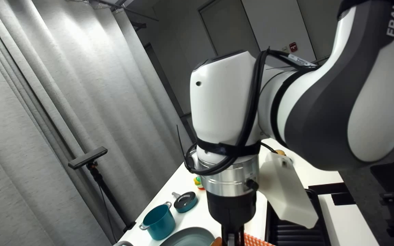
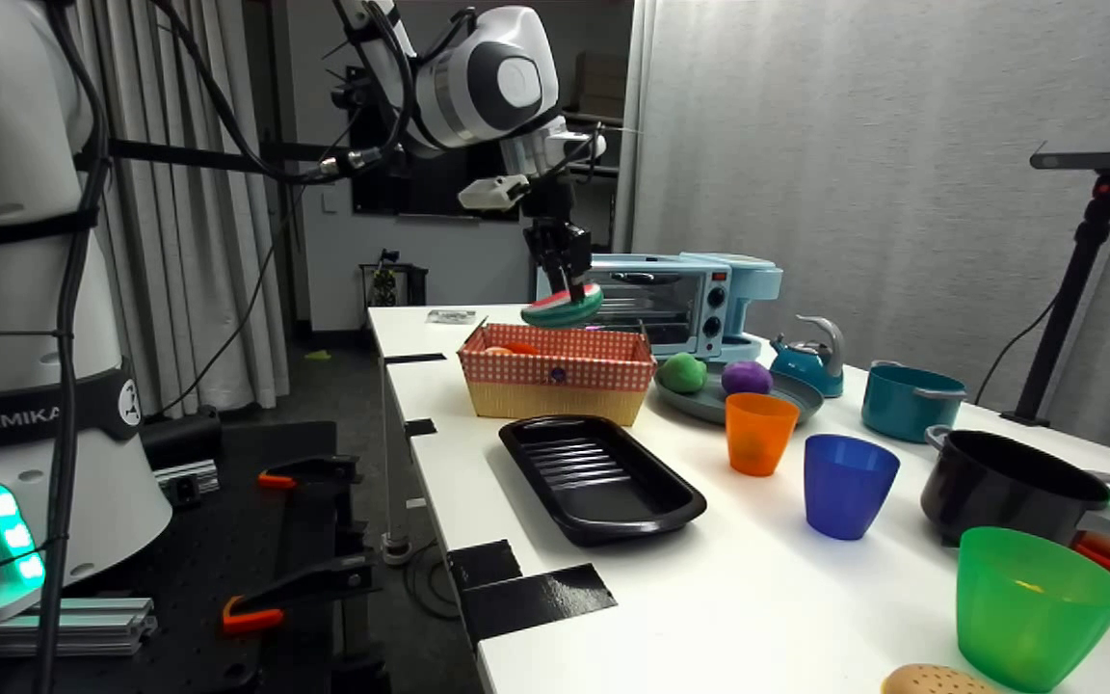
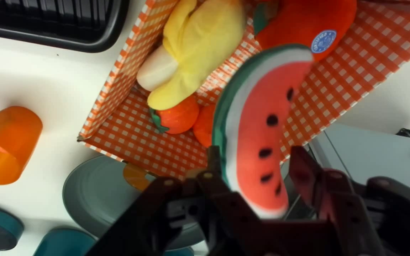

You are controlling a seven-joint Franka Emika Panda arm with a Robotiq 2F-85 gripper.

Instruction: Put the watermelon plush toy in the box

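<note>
The watermelon plush toy (image 3: 262,131) is a red slice with black seeds and a green and white rind. In the wrist view it sits between the fingers of my gripper (image 3: 255,151). The left finger is against the rind; a gap shows between the toy and the right finger, so the gripper is open. In an exterior view the toy (image 2: 563,308) is in the air at the fingertips of my gripper (image 2: 569,280), above the box (image 2: 555,400). The box has red checked walls, also seen in the wrist view (image 3: 114,103). In an exterior view the toy's seeds are hidden.
In the box lie a banana toy (image 3: 205,46), a red toy (image 3: 308,21) and orange-red toys (image 3: 178,115). A black tray (image 2: 603,477), grey plate (image 2: 801,390), orange cup (image 2: 760,434) and blue toaster oven (image 2: 656,304) stand around the box.
</note>
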